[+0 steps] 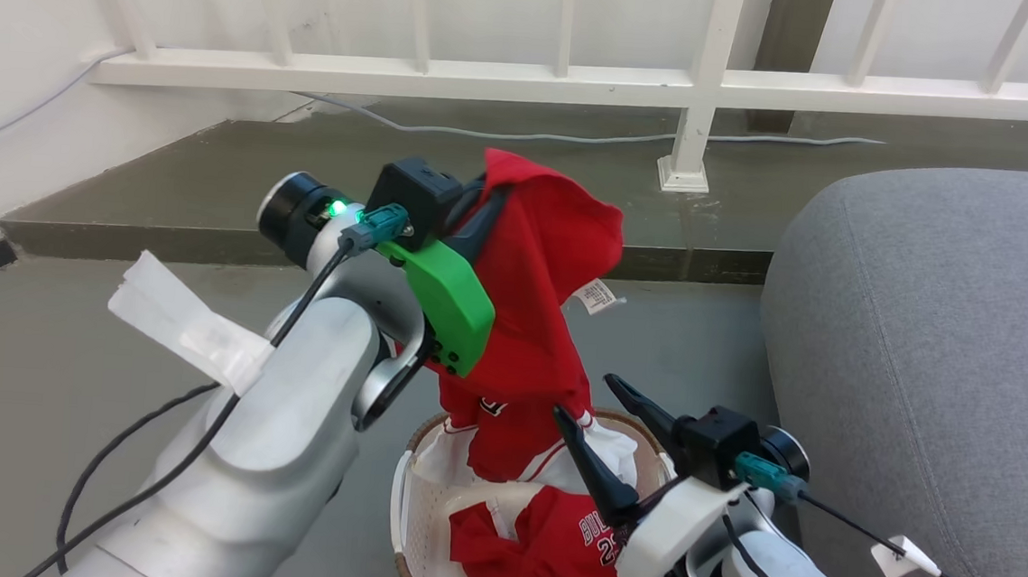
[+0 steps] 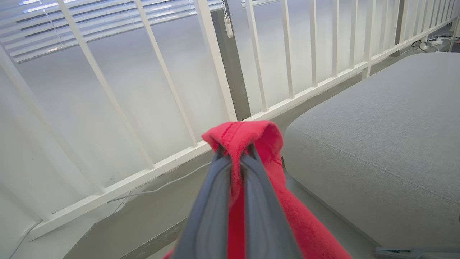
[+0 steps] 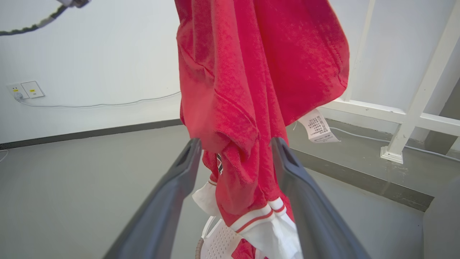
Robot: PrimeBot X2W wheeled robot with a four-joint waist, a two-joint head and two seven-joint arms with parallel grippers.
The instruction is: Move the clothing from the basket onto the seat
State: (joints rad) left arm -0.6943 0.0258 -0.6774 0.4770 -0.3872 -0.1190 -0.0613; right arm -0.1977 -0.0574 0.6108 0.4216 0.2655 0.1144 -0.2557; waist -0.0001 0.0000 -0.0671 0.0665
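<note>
Progress: early, nothing on seat (image 1: 927, 335) at frame right yet | left gripper (image 2: 233, 155) clenched on clothing (image 1: 543, 263), raised at frame centre, lower end at mouth of basket (image 1: 409, 489) | second red piece (image 1: 550, 553) lies inside basket | right gripper (image 1: 586, 398) spread, empty, lower right.

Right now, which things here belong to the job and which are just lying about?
Job: hanging red garment, left claw gripping it, red clothing in basket, grey seat, open right claw.
Lying about: white railing, floor cable, wall socket.
</note>
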